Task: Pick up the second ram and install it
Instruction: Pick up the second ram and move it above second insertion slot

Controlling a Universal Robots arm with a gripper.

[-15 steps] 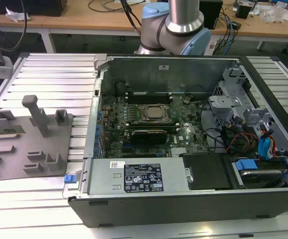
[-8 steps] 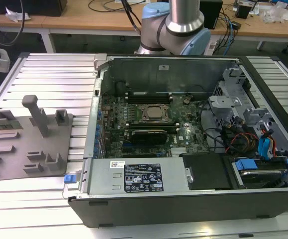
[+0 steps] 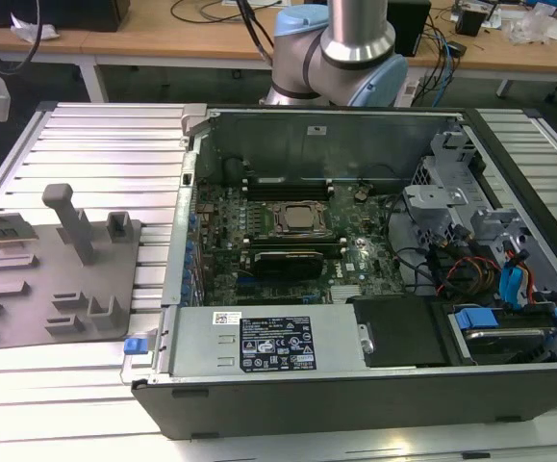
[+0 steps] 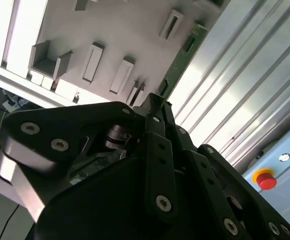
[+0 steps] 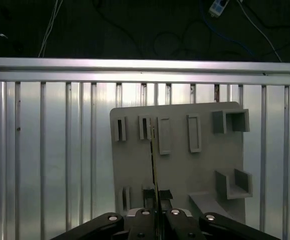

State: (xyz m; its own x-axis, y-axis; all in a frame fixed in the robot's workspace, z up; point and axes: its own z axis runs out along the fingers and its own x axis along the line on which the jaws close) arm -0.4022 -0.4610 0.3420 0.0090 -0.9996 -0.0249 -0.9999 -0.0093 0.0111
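One ram [image 4: 184, 54] stands edge-on in the gripper [image 5: 157, 196], jaws closed tight on its middle, held over the grey tray [image 5: 185, 170]. Tray and open case [image 3: 355, 414] rest on a ribbed aluminium table [image 5: 44, 150]; wooden benches [image 3: 163, 34] stand behind it, and dark floor [image 5: 134, 30] shows past the table's edge.

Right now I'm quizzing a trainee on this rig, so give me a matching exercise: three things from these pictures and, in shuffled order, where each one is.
Things
1. second ram
2. grey fixture tray
3. processor socket

Places
A. on the motherboard inside the open computer case
B. clamped between the fingers
C. flat on the ribbed table, at the exterior view's left of the case

Pairs: 1-B, 2-C, 3-A
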